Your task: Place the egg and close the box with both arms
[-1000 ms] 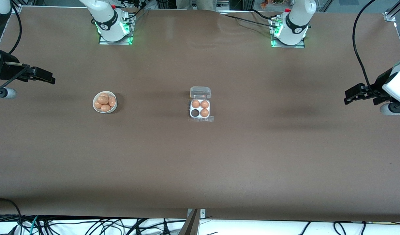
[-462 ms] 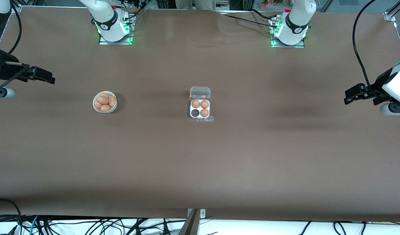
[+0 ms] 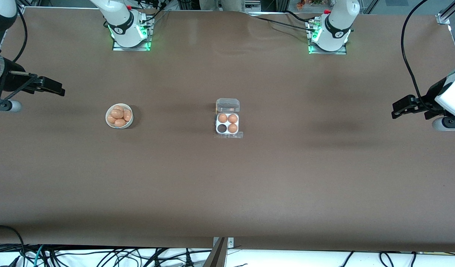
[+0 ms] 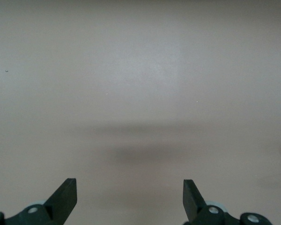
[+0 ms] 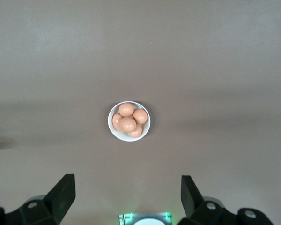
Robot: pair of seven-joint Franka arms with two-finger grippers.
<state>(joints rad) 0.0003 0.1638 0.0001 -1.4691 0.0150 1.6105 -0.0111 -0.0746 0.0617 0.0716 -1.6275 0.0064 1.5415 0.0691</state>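
Observation:
The clear egg box sits at the table's middle with its lid open. It holds three brown eggs, and one cell is empty. A white bowl with several brown eggs stands toward the right arm's end. My right gripper is open and empty, held high over the right arm's end of the table; the bowl shows in the right wrist view. My left gripper is open and empty, high over the left arm's end; the left wrist view shows only bare table.
The brown table carries only the box and bowl. The arm bases stand at the edge farthest from the front camera. Cables lie along the nearest edge.
My right gripper has shifted very slightly. The left arm, the box and the bowl have not moved.

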